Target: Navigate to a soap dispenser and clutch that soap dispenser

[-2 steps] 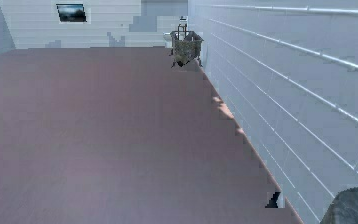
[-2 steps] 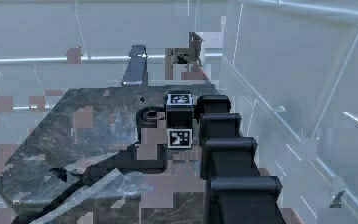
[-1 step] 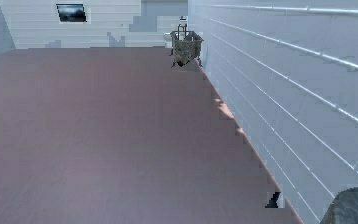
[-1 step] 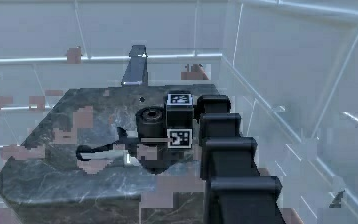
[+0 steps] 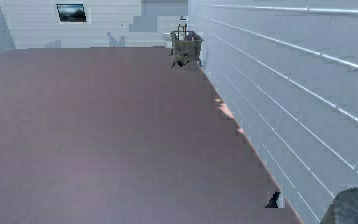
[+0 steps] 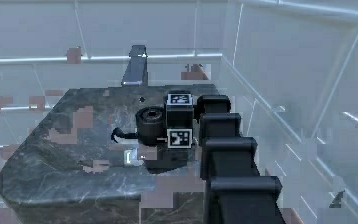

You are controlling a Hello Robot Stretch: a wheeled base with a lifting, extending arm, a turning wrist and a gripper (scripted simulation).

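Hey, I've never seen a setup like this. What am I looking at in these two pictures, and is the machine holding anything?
It's a wheeled robot with one reaching arm, in a simulated house. One picture looks ahead from the robot: brown floor, a white wall on the right, a grey object far off. The other looks sideways, where the arm stretches over a dark stone counter with a tap. At the arm's end, by two white marker squares, sit the jaws. A small pale thing lies on the counter by them, so I can't tell whether they hold anything.
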